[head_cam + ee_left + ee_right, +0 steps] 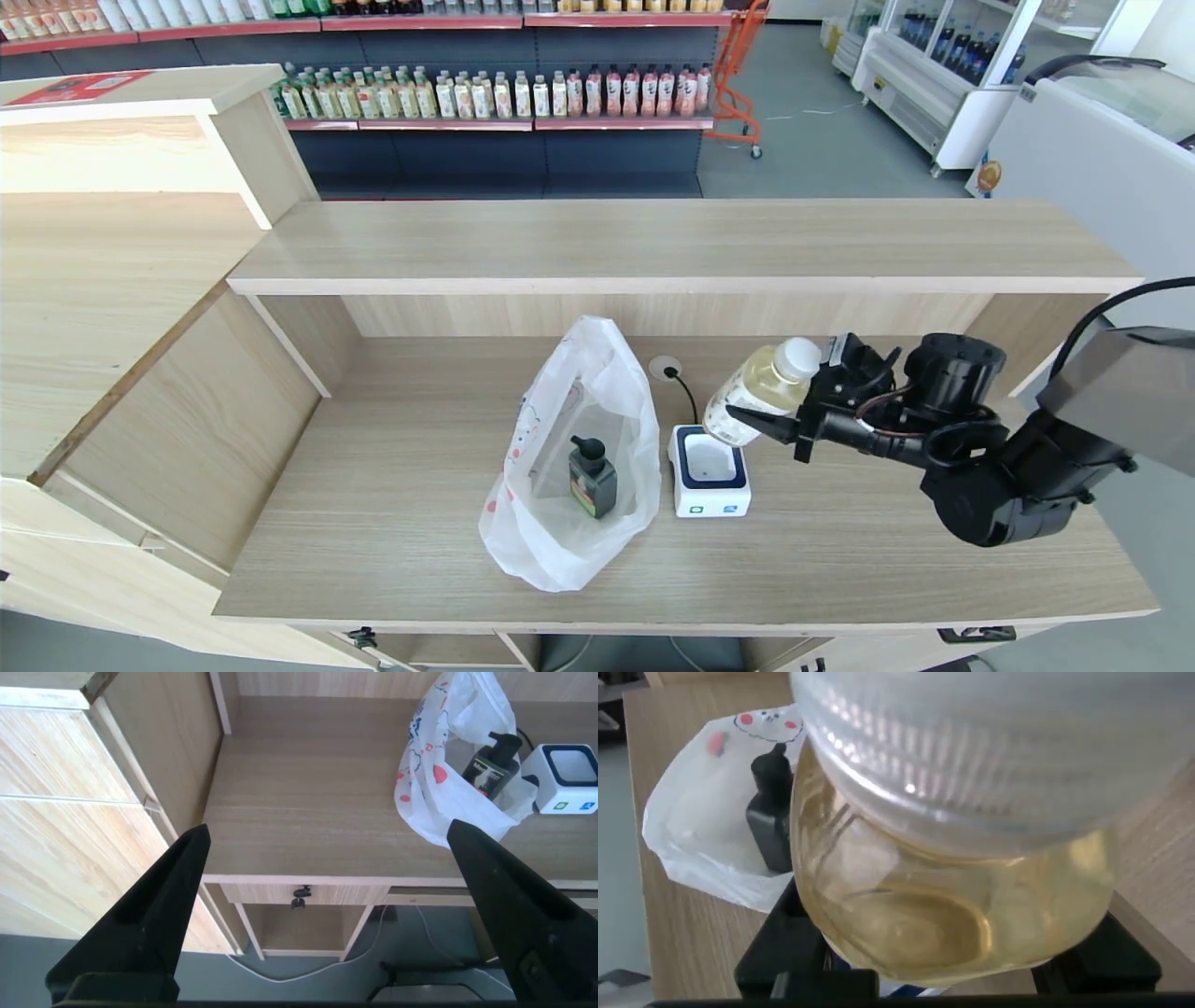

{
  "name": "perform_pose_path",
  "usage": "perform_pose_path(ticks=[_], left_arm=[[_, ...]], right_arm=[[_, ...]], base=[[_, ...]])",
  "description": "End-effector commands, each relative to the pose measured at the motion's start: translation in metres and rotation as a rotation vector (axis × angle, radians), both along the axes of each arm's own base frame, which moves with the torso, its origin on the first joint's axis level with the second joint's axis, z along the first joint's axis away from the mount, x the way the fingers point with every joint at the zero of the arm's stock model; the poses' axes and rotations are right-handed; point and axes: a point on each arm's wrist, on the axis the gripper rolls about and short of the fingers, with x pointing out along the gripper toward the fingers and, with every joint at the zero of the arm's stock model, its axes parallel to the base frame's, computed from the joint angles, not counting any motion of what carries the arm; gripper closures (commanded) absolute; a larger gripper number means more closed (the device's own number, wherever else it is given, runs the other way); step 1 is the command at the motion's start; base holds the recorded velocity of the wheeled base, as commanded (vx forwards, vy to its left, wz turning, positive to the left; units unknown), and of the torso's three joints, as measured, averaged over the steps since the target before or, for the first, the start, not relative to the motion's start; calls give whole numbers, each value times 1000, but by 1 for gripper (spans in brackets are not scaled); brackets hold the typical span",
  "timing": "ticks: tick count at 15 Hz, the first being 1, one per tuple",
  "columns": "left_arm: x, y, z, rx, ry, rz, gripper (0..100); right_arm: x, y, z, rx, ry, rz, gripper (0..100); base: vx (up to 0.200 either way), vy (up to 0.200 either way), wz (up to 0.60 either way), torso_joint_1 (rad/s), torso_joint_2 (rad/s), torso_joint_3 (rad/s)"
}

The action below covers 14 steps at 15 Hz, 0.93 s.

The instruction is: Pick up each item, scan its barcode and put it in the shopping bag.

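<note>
Head view has the right fingers (761, 420) pinching a clear bottle (752, 387) of pale yellow drink by its neck end. The bottle is tilted, white cap toward the wrist, its base just above the white and blue scanner (709, 471) on the tabletop (887, 551). Beside the scanner stands the white shopping bag (560, 439), a dark pump bottle (592, 478) upright inside. Left wrist view has the left fingers (154, 919) spread wide, holding nothing, over the tabletop's front edge.

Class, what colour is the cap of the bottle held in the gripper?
White. The cap of the bottle shows best in the head view.
</note>
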Motion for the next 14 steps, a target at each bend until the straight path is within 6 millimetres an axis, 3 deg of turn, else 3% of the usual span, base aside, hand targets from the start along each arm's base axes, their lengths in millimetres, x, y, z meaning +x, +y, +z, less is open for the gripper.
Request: perform_pose_path(ticks=[1, 6, 14], left_arm=[[0, 0, 0, 0, -1, 0, 0], [0, 0, 0, 0, -1, 0, 0], [0, 0, 0, 3, -1, 0, 0]], right_arm=[[-28, -6, 38, 95, 45, -96, 100], [-33, -6, 33, 295, 308, -255, 100], [-49, -10, 33, 314, 368, -264, 100]], base=[[0, 0, 0, 0, 0, 0], [0, 0, 0, 0, 0, 0], [0, 0, 0, 0, 0, 0]])
